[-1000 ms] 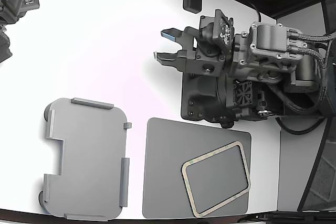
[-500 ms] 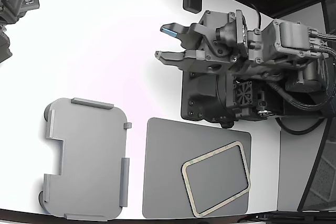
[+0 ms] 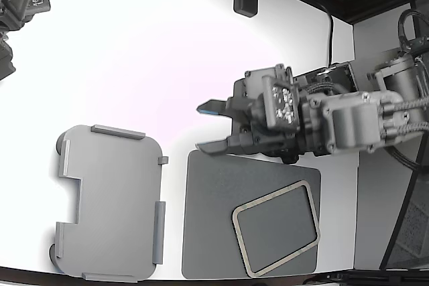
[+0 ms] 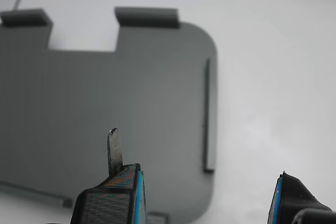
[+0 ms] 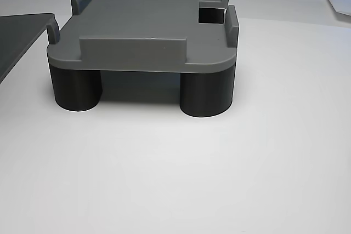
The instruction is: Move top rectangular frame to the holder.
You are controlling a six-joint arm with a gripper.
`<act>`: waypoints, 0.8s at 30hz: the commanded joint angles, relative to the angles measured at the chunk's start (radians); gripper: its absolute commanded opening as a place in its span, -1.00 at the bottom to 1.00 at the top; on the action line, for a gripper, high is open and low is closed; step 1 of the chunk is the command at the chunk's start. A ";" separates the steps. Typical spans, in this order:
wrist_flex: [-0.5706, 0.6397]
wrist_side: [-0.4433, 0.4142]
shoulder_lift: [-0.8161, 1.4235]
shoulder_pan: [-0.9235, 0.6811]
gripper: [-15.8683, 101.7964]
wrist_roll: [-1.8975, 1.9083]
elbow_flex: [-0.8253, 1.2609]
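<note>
Exterior view: the gripper (image 3: 206,127) hangs over the white table (image 3: 134,51), just above the upper edge of the dark grey pad (image 3: 214,219), its two fingers pointing toward the exterior view's left. The jaws stand spread, with nothing between them. The rectangular frame (image 3: 276,237) lies flat and skewed on the pad, toward the exterior view's lower right corner of it, apart from the gripper and untouched. The holder (image 3: 110,202) sits on the table at the exterior view's left, just beside the pad but not touching it, with raised tabs along its edges and a notch cut into its left side; nothing lies in it. A second dark arm fixture (image 3: 20,5) shows at the top left corner.

Wrist view: two fingertips (image 4: 122,192) with blue edging frame the shot, clearly parted, gripping nothing. Beyond them is the holder (image 4: 105,93), seen from above with its notch and edge tabs. A thin upright sliver rises by one fingertip; it may be part of the finger, but the picture is too soft to say.

Other view: a low, close look at the holder (image 5: 142,31) shows it raised on short dark round feet (image 5: 205,94) on the table (image 5: 192,179), its top surface bare. A corner of the dark pad (image 5: 19,36) enters at the left of this view.
</note>
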State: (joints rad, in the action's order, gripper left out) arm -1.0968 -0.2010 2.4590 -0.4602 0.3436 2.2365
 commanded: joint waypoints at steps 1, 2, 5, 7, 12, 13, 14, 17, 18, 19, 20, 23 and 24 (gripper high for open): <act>-0.078 0.009 -0.132 -0.107 0.97 0.084 -0.129; -0.114 0.009 -0.170 -0.135 0.97 0.104 -0.160; -0.207 0.002 -0.258 -0.222 0.97 0.164 -0.236; -0.249 -0.006 -0.282 -0.282 0.97 0.210 -0.252; -0.310 -0.034 -0.299 -0.433 0.97 0.324 -0.255; -0.324 -0.035 -0.307 -0.459 0.97 0.345 -0.256; -0.334 -0.031 -0.314 -0.482 0.97 0.364 -0.256; -0.348 -0.041 -0.319 -0.558 0.97 0.436 -0.225; -0.348 -0.044 -0.316 -0.583 0.97 0.457 -0.212; -0.348 -0.044 -0.313 -0.604 0.97 0.476 -0.199; -0.348 -0.037 -0.311 -0.621 0.97 0.491 -0.192; -0.353 -0.008 -0.311 -0.676 0.97 0.531 -0.167; -0.350 0.003 -0.313 -0.695 0.97 0.549 -0.155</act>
State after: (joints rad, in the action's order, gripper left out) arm -1.4511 -0.2086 2.1246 -1.1351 0.8698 2.0877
